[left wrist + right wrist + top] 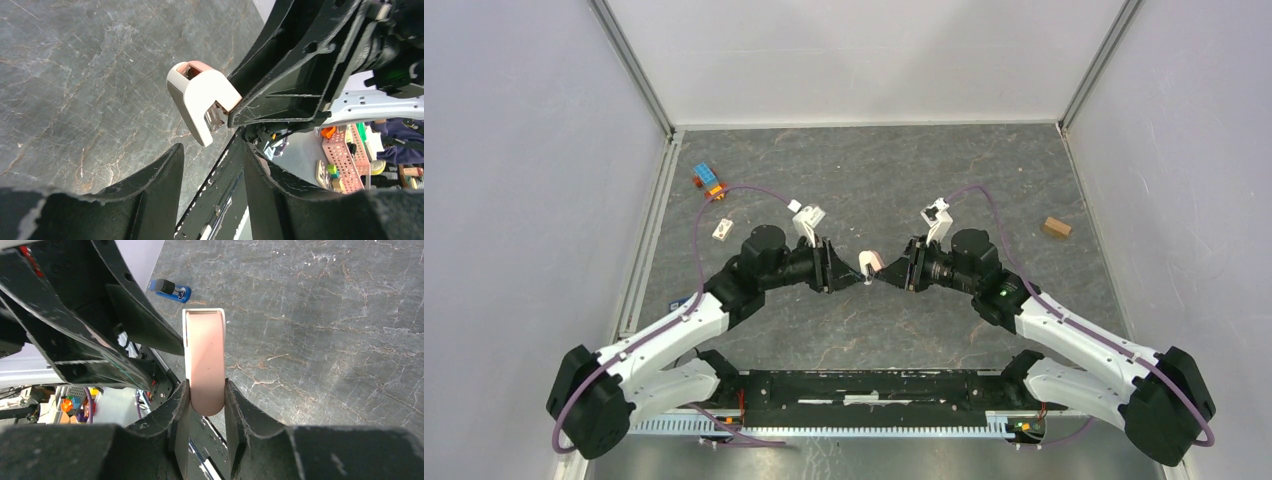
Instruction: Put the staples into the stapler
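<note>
My right gripper [888, 272] [206, 397] is shut on a small pink-and-white piece [870, 263] [204, 360] and holds it above the table's middle. My left gripper [848, 272] [212, 167] is open and empty, its tips just short of that piece [202, 97], which shows silvery metal inside. The blue thing with a black end [170, 290] lies on the table near the left arm; only a blue sliver of it [680, 299] shows from above. A small pale rectangular bit [722, 229] lies at the left; I cannot tell whether it is the staples.
Blue-orange-red toy bricks [709, 181] lie at the far left. A brown block [1055, 227] lies at the right. White walls close in the grey marbled table [864, 170] on three sides. A pink basket [345, 155] stands off the table.
</note>
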Robot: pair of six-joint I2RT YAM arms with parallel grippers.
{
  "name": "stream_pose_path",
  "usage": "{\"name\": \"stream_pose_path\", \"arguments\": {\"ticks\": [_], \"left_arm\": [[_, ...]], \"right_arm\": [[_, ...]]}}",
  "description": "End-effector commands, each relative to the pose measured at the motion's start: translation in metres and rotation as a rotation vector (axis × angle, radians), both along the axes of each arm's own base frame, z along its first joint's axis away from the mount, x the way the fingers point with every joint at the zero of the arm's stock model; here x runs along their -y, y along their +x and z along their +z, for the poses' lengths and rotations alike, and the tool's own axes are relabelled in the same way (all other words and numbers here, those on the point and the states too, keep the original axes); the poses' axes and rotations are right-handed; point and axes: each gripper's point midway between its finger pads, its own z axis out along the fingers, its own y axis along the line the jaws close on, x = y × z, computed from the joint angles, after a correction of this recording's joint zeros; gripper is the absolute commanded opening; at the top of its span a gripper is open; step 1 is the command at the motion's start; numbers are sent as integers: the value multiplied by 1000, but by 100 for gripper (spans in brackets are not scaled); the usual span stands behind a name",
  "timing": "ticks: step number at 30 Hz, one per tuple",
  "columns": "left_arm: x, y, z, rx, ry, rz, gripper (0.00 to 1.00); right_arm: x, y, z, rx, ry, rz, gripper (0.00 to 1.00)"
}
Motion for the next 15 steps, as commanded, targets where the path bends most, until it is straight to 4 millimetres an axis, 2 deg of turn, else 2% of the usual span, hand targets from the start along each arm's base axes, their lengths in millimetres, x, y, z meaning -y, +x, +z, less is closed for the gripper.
{"name": "stream_pose_path", "arguments": {"ticks": [1, 8, 15], "left_arm": [[16, 9, 5, 94, -6, -17, 55], [21, 16, -19, 65, 48, -4, 50], [19, 22, -27, 90, 82, 12, 46]], "right_arm": [[-6, 8, 36, 89, 68, -11, 6], [-5, 8, 35, 88, 61, -13, 5], [-8, 7, 34, 85, 60, -11, 4]]}}
